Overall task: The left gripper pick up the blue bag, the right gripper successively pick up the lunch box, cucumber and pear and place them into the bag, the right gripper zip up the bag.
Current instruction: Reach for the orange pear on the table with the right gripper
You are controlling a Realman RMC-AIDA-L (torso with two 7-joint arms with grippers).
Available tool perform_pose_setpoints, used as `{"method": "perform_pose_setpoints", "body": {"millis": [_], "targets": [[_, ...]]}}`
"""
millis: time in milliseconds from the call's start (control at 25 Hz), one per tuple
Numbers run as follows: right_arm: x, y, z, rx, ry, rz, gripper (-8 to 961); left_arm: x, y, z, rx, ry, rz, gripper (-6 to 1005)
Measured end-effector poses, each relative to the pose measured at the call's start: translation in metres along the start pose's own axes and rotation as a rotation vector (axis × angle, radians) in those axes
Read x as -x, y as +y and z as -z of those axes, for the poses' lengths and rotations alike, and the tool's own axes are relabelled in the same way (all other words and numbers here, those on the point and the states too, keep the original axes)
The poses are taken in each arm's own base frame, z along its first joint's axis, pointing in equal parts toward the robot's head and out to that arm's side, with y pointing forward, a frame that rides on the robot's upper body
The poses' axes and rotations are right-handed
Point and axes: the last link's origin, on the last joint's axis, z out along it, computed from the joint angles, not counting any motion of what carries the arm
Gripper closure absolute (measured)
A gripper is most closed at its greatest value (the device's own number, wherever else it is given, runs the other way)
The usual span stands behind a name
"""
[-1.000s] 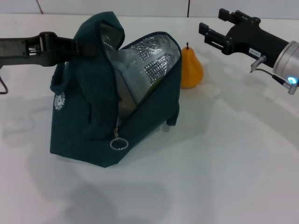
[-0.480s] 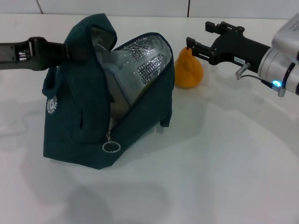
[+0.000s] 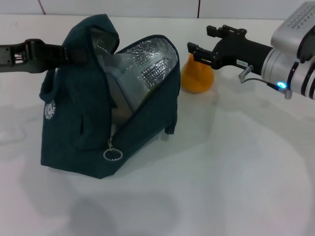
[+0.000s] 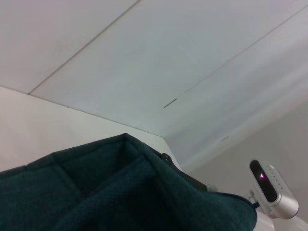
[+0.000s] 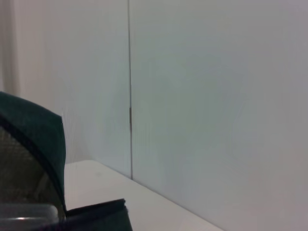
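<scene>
Since a second ago the right gripper (image 3: 203, 43) has moved a little left and down and now hangs just above the pear (image 3: 197, 77), its black fingers spread apart, while the blue bag (image 3: 98, 123) has shifted slightly left. The left gripper (image 3: 74, 53) pinches the bag's upper fabric, holding the mouth open. The bag is dark teal cloth with crinkled silver foil lining, a metal ring zipper pull (image 3: 112, 154) and a small round white logo (image 3: 49, 110), its writing unreadable. The smooth orange-yellow pear stands on the white table (image 3: 236, 172) just to the right of the bag
</scene>
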Motion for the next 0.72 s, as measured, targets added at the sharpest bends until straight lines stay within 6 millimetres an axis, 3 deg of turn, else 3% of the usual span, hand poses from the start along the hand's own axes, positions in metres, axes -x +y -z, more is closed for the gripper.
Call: {"method": "perform_pose_setpoints", "body": {"millis": [720], "targets": [[-0.0069, -0.0005, 0.005, -0.018, 0.004, -0.032, 374, 0.0031, 0.003, -0.0021, 0.02, -0.008, -0.025, 878]]}}
